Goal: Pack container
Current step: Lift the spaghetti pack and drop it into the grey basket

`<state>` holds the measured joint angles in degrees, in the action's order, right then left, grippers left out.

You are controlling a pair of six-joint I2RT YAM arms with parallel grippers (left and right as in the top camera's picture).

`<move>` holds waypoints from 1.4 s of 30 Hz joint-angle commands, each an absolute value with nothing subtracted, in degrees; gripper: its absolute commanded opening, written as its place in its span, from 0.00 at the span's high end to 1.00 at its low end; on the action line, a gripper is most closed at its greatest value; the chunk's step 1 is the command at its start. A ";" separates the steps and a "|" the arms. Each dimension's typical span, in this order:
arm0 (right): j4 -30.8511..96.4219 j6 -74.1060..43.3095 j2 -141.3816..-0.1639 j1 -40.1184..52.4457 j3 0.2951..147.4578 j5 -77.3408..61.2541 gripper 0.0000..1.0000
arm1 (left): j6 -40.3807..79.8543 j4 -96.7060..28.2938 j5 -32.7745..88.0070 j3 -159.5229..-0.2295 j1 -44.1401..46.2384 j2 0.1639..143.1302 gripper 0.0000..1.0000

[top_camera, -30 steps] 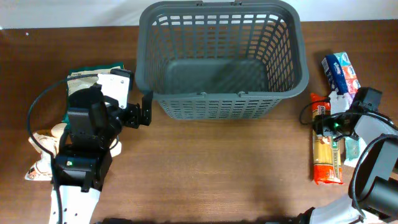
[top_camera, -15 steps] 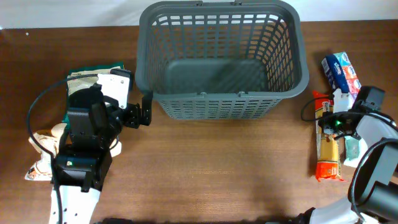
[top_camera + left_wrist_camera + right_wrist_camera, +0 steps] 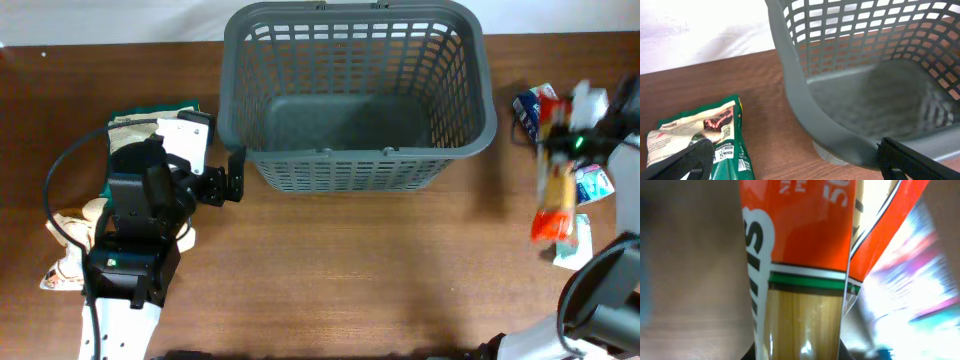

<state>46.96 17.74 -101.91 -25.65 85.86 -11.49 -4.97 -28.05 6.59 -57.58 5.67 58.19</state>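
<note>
R gripper [image 3: 573,142] pinches orange spaghetti pack [image 3: 805,280], well apart from right rim of grey basket [image 3: 355,170]; L gripper [image 3: 229,178] jaws spread wide, just beside its front-left corner.

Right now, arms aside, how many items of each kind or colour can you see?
Basket: 1
Pasta pack: 1
Green packet: 1
Beige packet: 1
Blue-and-red packet: 1
Pale teal packet: 1
Total: 6, though the blur at the right may hide more.
</note>
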 commanded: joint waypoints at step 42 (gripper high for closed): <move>63.11 31.73 -103.68 16.49 124.68 -30.41 0.75 | -5.91 -29.23 6.15 -58.28 5.87 58.43 0.01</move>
